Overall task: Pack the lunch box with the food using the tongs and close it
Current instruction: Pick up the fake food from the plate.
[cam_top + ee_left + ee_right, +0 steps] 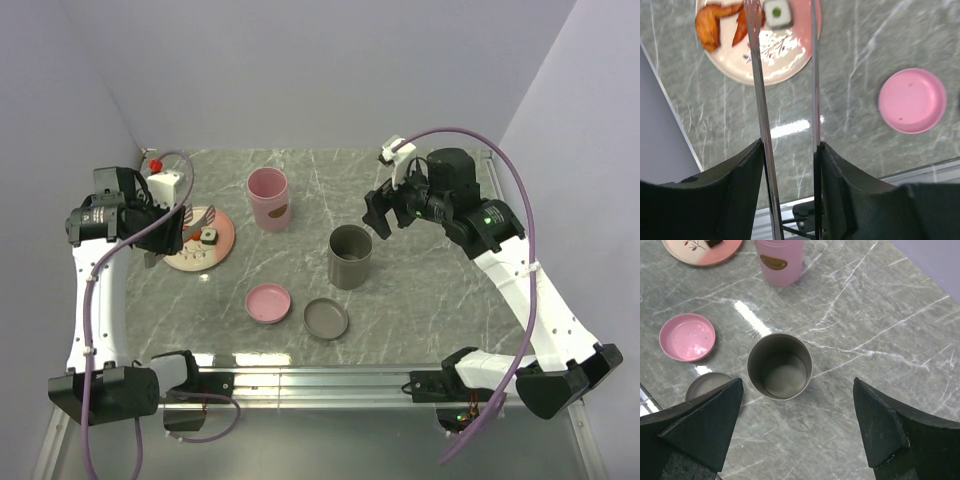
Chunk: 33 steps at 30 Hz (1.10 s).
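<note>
The left end effector (790, 145) is clamped on the tongs (756, 75), one finger outside each arm. The tips reach over the plate (785, 65) at the top of the frame. The plate lies close to the counter's (440, 290) left edge and wall. On it are two orange-red pieces (710, 25), one partly behind a tong arm, and one roll (777, 12).

There are two open containers, a pink container (268, 198) and a grey container (805, 360), and two lids, a pink lid (912, 100) and a grey lid (707, 385), both near the bottom rail. The right end effector (797, 381) hangs above the grey container with its fingers wide apart. Bare counter spreads right of it.
</note>
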### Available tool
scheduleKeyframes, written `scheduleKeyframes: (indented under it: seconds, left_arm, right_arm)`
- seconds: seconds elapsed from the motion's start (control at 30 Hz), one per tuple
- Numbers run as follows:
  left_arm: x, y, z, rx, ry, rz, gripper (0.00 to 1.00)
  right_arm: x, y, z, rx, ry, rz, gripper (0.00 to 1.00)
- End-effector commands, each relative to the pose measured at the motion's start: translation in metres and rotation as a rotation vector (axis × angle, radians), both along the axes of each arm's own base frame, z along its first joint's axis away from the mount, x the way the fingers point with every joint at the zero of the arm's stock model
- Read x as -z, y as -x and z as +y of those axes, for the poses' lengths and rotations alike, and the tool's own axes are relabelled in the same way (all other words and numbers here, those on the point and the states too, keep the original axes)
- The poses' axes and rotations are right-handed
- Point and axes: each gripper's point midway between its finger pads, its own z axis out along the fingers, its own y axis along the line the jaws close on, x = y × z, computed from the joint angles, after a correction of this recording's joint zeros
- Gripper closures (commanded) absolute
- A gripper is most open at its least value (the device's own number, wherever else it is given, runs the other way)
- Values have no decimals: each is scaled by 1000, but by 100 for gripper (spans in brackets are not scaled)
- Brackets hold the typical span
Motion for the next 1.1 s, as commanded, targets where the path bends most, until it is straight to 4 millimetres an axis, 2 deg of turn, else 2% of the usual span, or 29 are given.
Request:
scheduleKeyframes:
  seconds: [0.0, 0.17, 0.4, 0.8, 1.07]
  left_arm:
    - [14, -4, 17, -70, -62, 21, 47]
    - [36, -5, 22, -90, -69, 70, 44]
    - [64, -12, 20, -94, -50, 129, 47]
    - [91, -19, 8, -74, -53, 168, 48]
    - [99, -26, 7, -78, -59, 174, 49]
  right_arm:
    - [-7, -3, 0, 5, -36, -11, 3]
    - [-10, -8, 0, 16, -64, -6, 3]
    - [-16, -15, -1, 32, -99, 0, 3]
    - [-17, -17, -4, 37, -93, 4, 3]
    - [-17, -18, -5, 39, -91, 3, 3]
